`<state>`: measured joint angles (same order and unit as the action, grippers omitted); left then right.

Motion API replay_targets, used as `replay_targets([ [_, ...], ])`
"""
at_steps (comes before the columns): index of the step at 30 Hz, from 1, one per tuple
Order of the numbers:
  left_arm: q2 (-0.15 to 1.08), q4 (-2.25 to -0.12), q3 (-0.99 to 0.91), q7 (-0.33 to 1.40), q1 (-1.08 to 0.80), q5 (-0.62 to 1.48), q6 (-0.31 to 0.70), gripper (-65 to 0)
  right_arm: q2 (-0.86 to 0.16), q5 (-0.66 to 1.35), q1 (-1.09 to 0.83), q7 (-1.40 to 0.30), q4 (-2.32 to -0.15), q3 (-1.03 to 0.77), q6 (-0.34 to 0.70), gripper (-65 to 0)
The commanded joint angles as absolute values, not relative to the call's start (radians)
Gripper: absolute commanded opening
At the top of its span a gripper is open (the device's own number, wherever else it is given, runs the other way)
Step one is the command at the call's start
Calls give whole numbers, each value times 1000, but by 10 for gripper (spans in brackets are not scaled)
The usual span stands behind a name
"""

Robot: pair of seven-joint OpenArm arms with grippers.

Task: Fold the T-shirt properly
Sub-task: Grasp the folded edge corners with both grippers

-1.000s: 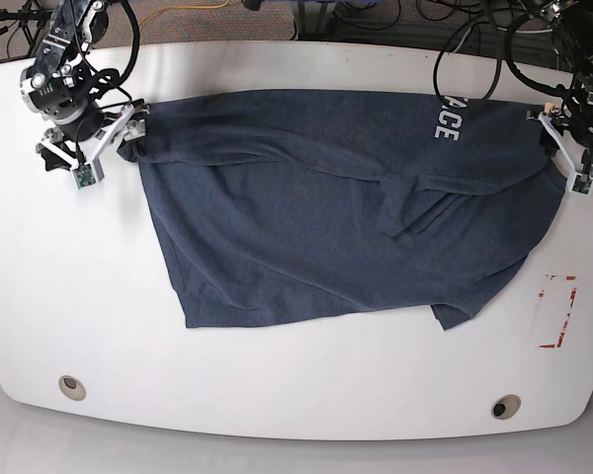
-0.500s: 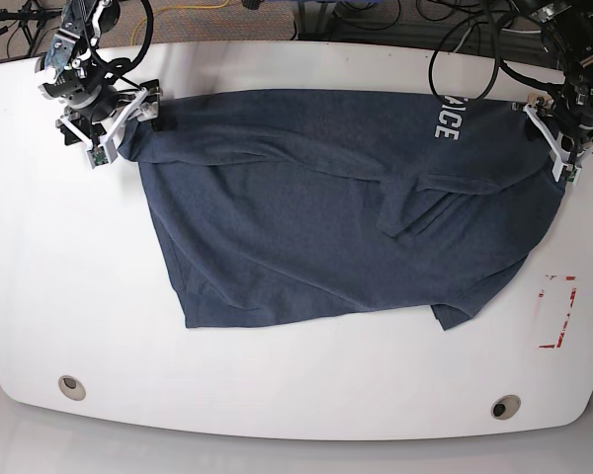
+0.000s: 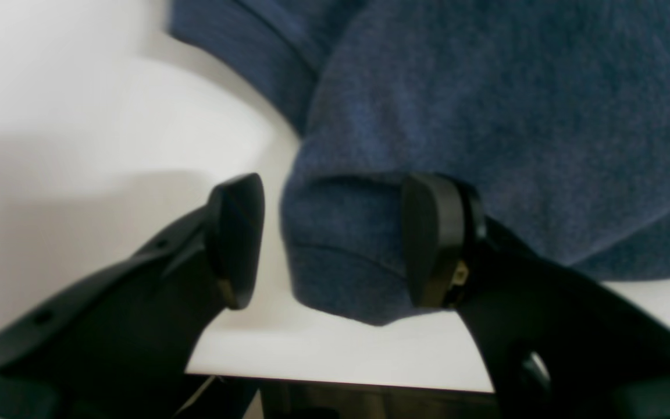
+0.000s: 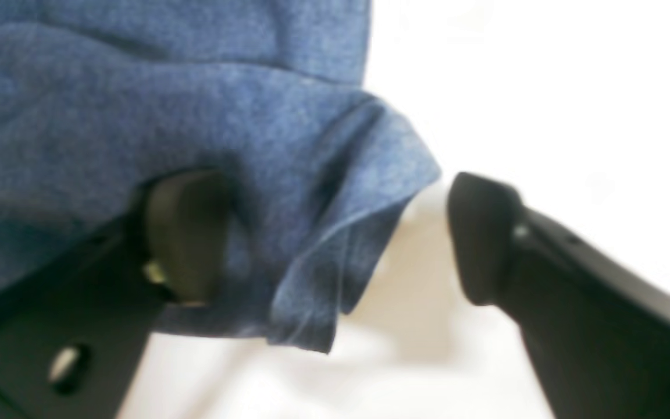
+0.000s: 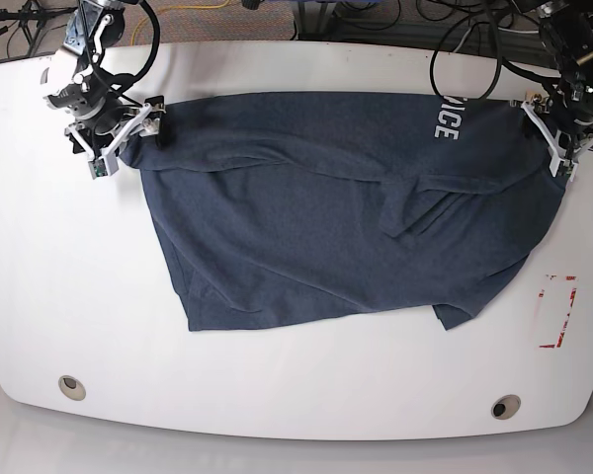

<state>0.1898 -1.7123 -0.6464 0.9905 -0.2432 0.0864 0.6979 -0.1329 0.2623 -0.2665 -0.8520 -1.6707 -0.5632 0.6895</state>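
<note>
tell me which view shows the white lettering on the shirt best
The base view: the white lettering sits near the far edge of the T-shirt, partly cut off by a fold. Both wrist views show only blue cloth close up, no print.

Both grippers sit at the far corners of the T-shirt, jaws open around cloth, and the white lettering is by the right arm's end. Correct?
Not quite. In the base view the white lettering on the T-shirt lies toward the left gripper, not the right gripper. The rest holds.
</note>
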Motion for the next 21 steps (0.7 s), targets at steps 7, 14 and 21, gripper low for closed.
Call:
replay_targets([
  [7,216,-1632,-648,972,-239,85,698,-479,-139,252,-269,-891,-1667,-562,698,-560],
  [14,220,-1639,-595,977,-245,85,698,-592,-143,252,-295,-892,-1670,-568,698,-648],
  [21,222,-1732,-588,978,-317,85,698,-589,-180,255,-371,-892,-1682,-570,698,-648],
])
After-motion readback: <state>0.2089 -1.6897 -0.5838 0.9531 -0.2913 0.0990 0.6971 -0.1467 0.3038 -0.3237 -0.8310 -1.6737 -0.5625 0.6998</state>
